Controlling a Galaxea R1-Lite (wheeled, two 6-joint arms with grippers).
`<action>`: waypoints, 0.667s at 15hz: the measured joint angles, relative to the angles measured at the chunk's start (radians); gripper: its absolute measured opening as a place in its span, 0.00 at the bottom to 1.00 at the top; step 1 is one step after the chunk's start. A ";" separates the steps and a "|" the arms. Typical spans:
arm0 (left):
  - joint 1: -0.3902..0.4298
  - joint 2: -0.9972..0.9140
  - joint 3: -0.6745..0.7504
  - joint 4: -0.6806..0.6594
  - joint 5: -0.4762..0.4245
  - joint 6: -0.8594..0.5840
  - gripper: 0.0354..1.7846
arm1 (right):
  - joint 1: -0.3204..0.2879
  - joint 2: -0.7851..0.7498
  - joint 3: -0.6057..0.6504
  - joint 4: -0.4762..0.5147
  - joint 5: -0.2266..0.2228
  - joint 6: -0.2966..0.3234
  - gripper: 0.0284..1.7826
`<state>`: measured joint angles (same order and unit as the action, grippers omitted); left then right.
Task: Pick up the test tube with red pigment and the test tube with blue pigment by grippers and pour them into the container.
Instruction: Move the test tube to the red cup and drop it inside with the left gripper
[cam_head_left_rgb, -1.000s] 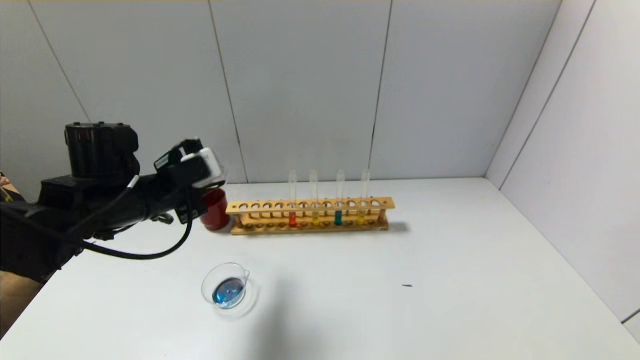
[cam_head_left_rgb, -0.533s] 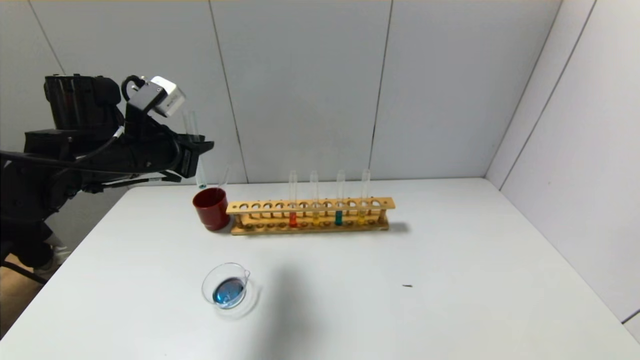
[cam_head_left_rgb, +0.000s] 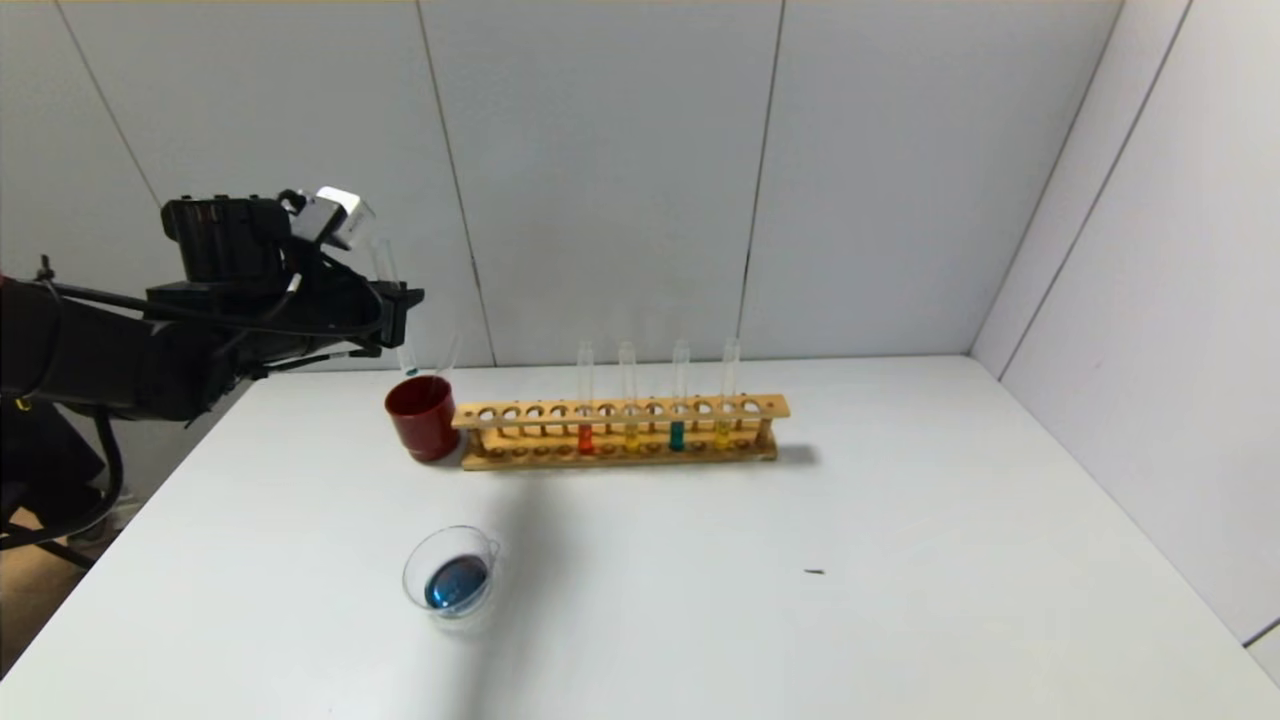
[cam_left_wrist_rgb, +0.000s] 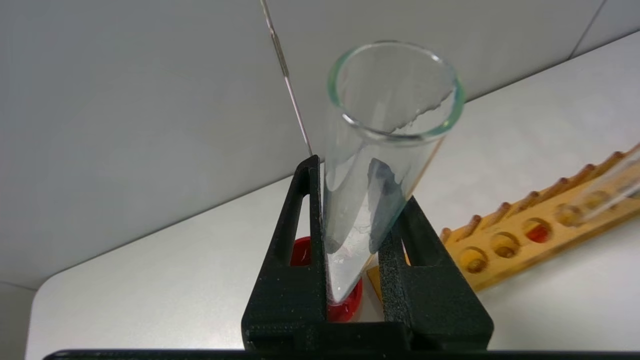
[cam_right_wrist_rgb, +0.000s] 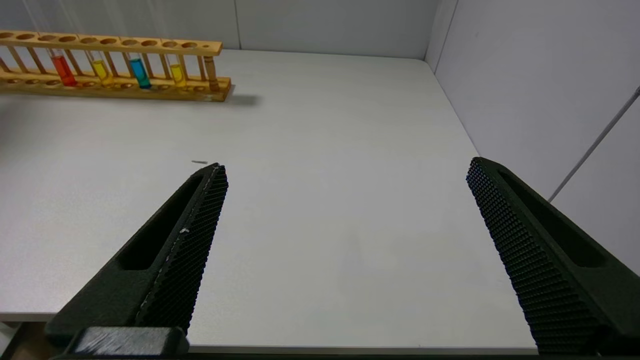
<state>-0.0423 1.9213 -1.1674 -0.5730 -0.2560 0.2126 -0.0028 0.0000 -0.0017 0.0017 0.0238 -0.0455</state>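
White bench (cam_head_left_rgb: 900, 560) carries everything we work with, and we take it from the biggest item down. Our left gripper (cam_head_left_rgb: 398, 300) hangs above the far left corner, its jaws closed on a clear, nearly emptied test tube (cam_head_left_rgb: 396, 310) that stands close to upright, mouth up, with only a trace of teal at its rounded tip. Straight below the jaws sits the dark red cup (cam_head_left_rgb: 424, 417), and the tube's tip hovers just over its rim; another clear tube seems to lean inside it already.

Right of the jaws and lower stands the wooden rack (cam_head_left_rgb: 620, 432), touching the cup. It holds the test tube with red pigment (cam_head_left_rgb: 586, 400), the test tube with blue pigment (cam_head_left_rgb: 678, 397) and two yellow-liquid tubes. Nearer us than the jaws, well apart from them, the container (cam_head_left_rgb: 452, 572) already holds a blue pool.

Our right gripper (cam_right_wrist_rgb: 345, 250) waits over the bare right part of the bench with its jaws spread wide and nothing between them.

We judge the blue pour done and the step in hand to be discarding the spent tube. The next move calls for lowering the tube into the cup before the jaws part, so the glass slides instead of dropping. The red tube is not yet lifted.

We can read no brand, label or writing anywhere.
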 joint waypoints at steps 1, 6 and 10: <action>0.008 0.034 -0.010 -0.014 0.000 -0.001 0.17 | 0.000 0.000 0.000 0.000 0.000 0.000 0.98; 0.043 0.167 -0.059 -0.061 0.001 0.000 0.17 | 0.000 0.000 0.000 0.000 0.000 0.000 0.98; 0.046 0.248 -0.096 -0.074 0.001 0.000 0.17 | 0.000 0.000 0.000 0.000 0.000 0.000 0.98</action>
<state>0.0036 2.1696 -1.2636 -0.6470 -0.2549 0.2121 -0.0032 0.0000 -0.0017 0.0017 0.0240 -0.0455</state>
